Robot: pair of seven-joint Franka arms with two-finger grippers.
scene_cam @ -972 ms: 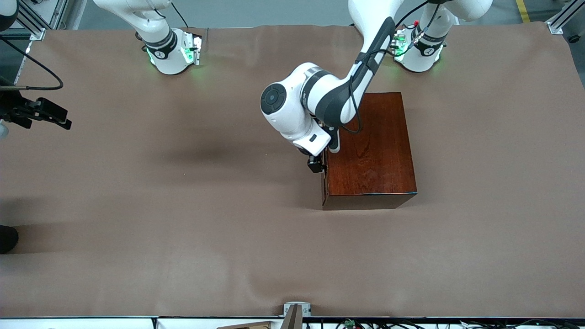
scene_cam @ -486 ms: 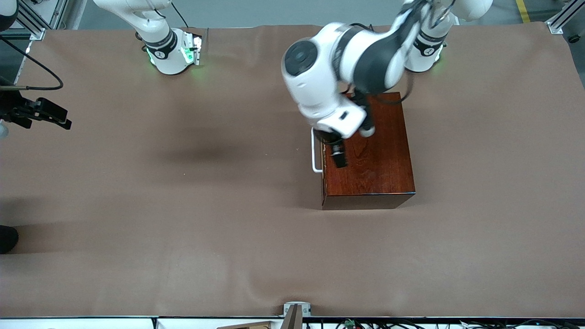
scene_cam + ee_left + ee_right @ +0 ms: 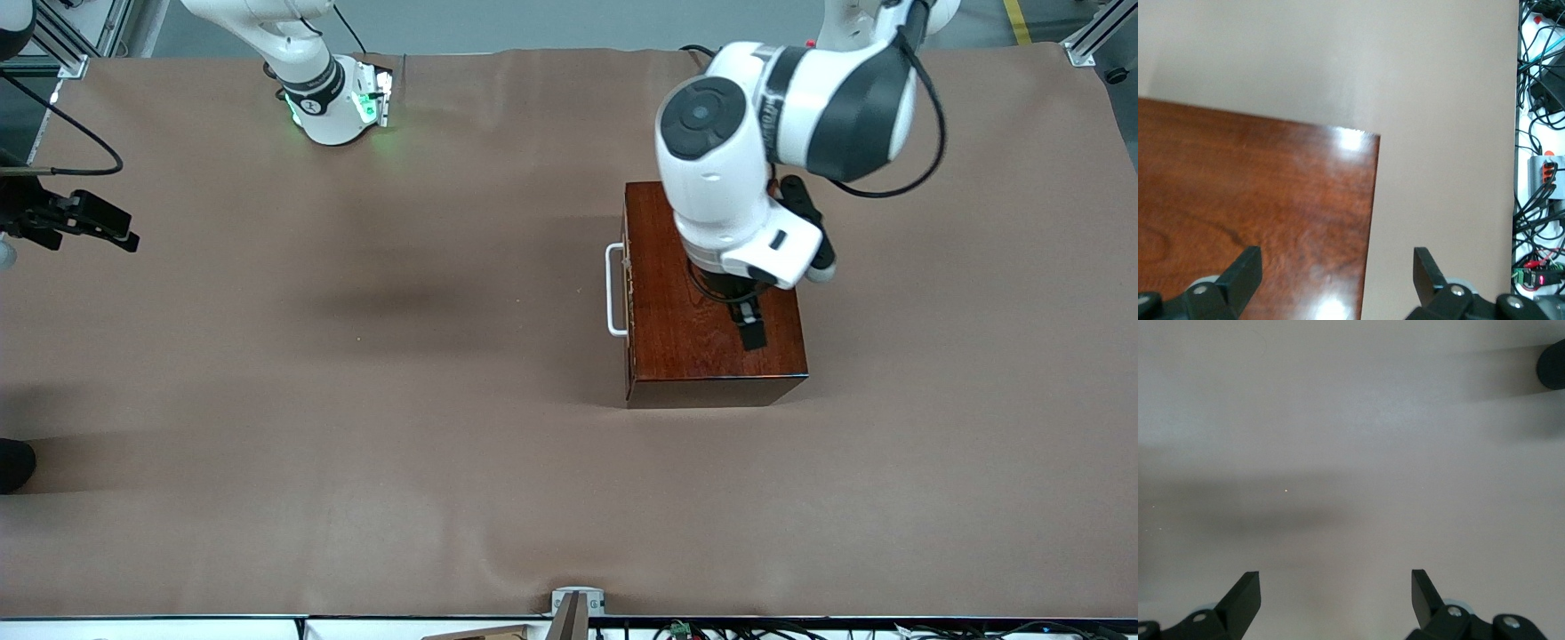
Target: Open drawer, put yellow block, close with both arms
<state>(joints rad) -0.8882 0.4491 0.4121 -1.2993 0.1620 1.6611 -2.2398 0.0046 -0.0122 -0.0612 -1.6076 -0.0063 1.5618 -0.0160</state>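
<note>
I see my left arm has swung away from the drawer (image 3: pixel 629 289) front; a moment ago its hand was by the white handle (image 3: pixel 613 291), and now it hangs over the top of the dark wooden box (image 3: pixel 711 302), toward the left arm's end of the table. The drawer is pushed in, flush with the box front. The handle sticks out toward the right arm's end, and nothing touches it.

The left gripper (image 3: pixel 752 331) points down over the box top. In the left wrist view its fingers (image 3: pixel 1245 273) are spread wide apart and hold nothing (image 3: pixel 1336 277). That view shows the shiny box top (image 3: pixel 1251 200) with a bright spot of light and one corner, plus a tangle of cables (image 3: pixel 1538 167) past the table edge, which the front view only hints at.

The right arm waits, with its base (image 3: pixel 333 102), green light and gripper showing in the front view. The right gripper (image 3: pixel 1336 600) shows in its own wrist view too: wide open, empty, over bare cloth.

I cannot see the yellow block in any view.

The table (image 3: pixel 356 400) is covered in a brown cloth with soft wrinkles.
</note>
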